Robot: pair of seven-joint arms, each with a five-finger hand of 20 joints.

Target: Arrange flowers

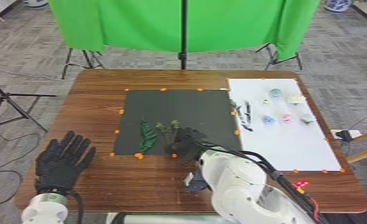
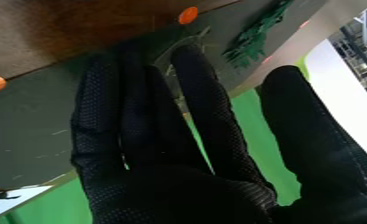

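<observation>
In the head view my right hand (image 1: 188,143) is over the front edge of the dark mat (image 1: 166,107), beside thin green stems (image 1: 168,129). A green leafy sprig (image 1: 147,136) stands just left of them. The right wrist view shows my right hand (image 2: 175,150) open, its fingers straight and thumb apart, beyond which the leafy sprig (image 2: 252,40) appears. A faint clear outline lies behind the fingers; I cannot tell what it is. My left hand (image 1: 62,162) is open with fingers spread at the table's left. Small pale flowers, among them a blue one (image 1: 268,119) and a pink one (image 1: 286,118), lie on the white board (image 1: 295,145).
Dark slender pieces (image 1: 243,115) lie at the white board's left edge. Orange markers line the mat and board. A small red item (image 1: 301,184) is beside my right arm, and a dark object (image 1: 195,182) is near the table's front. A green cloth (image 1: 144,25) hangs beyond the table.
</observation>
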